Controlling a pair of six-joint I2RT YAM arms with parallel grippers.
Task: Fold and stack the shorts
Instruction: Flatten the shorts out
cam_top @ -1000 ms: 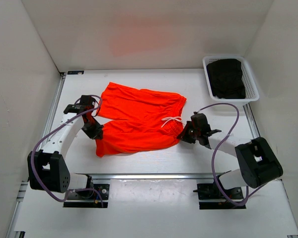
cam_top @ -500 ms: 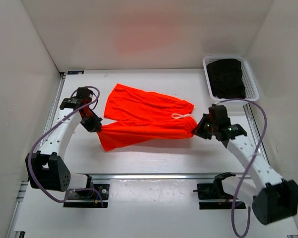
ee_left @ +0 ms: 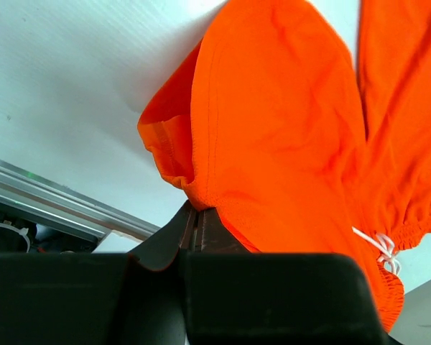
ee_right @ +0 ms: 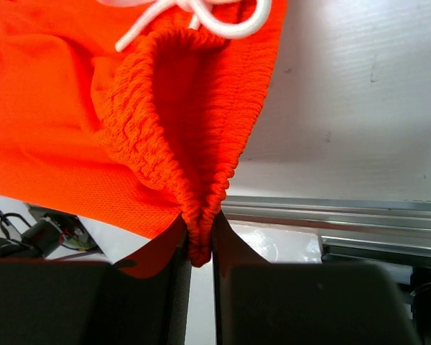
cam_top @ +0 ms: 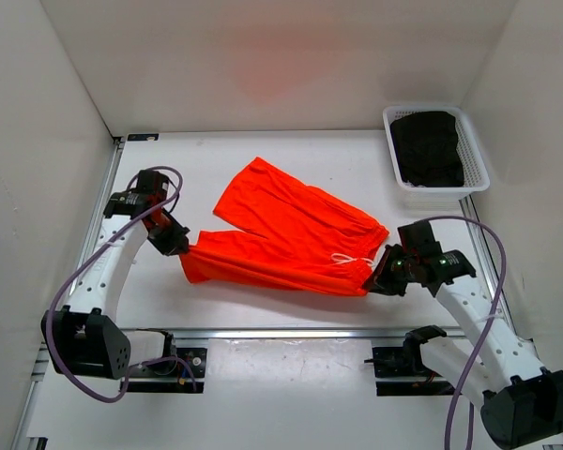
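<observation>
Across table (cam_top: 263, 305), shorts (cam_top: 291, 234) pulled taut: L gripper (cam_top: 180, 248) clamps leg hem (ee_left: 190, 190), R gripper (cam_top: 380, 277) clamps waistband (ee_right: 194, 180), prob. flattening pre-fold.

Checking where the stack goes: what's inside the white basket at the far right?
A heap of black fabric fills the white basket. Anything beneath it, and the basket's floor, is covered.
</observation>
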